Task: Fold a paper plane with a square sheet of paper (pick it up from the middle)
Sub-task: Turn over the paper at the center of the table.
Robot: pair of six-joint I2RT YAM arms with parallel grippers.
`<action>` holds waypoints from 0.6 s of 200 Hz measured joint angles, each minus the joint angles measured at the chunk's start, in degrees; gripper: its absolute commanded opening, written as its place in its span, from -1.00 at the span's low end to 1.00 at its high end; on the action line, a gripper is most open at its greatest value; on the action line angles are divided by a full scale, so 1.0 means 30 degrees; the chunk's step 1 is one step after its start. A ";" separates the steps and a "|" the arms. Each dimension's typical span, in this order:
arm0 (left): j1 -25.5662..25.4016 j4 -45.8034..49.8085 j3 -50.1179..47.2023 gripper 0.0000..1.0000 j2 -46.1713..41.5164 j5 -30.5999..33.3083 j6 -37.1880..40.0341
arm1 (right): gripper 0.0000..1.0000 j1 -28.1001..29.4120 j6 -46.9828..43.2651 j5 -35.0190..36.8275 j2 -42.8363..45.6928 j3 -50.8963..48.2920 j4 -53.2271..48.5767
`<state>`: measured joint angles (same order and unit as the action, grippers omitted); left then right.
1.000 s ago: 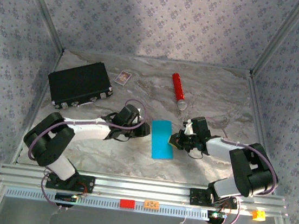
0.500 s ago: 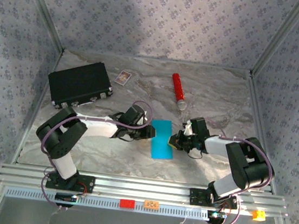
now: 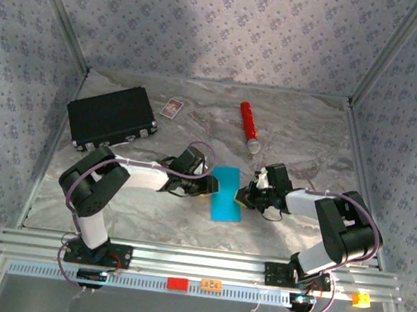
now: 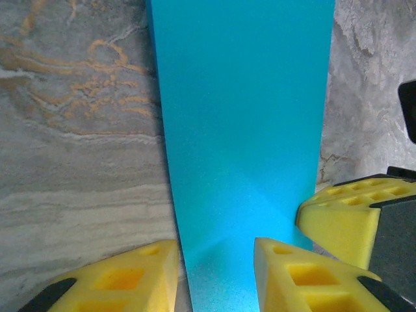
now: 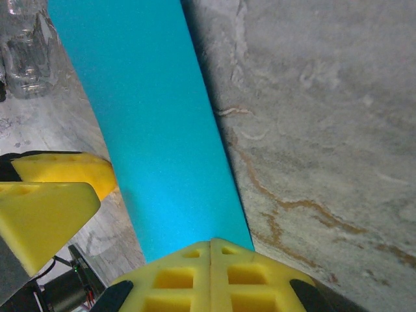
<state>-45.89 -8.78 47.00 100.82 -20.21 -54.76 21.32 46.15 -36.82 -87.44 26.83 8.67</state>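
The square sheet of paper lies folded into a narrow cyan strip on the marble table, between the two arms. My left gripper is at its left edge and is open. In the left wrist view one pad rests on the table beside the sheet, the other pad on the sheet, with a slight bulge of paper between them. My right gripper is shut, and its joined tips rest on the paper's right edge, not pinching it.
A black case sits at the back left, with a small white card beside it. A red cylinder lies behind the paper. The aluminium rail runs along the near edge.
My left gripper has slid right until its fingers reach the paper's left edge, and its jaws have narrowed a little. The right gripper has stayed shut on the paper's right edge.
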 measured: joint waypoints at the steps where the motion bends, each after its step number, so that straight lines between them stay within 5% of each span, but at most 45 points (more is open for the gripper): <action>1: 0.0000 -0.0007 0.0007 -0.30 0.0007 -0.0015 -0.0007 | -0.86 0.0000 0.0000 0.0000 0.0000 0.0000 0.0000; 120: -0.0015 -0.0452 0.0168 -0.29 0.0204 -0.0503 -0.0291 | -0.86 -0.0015 0.0007 0.0000 0.0000 0.0000 -0.0007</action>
<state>-45.93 -10.13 47.51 101.43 -21.71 -55.64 21.28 46.17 -36.82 -87.44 26.83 8.64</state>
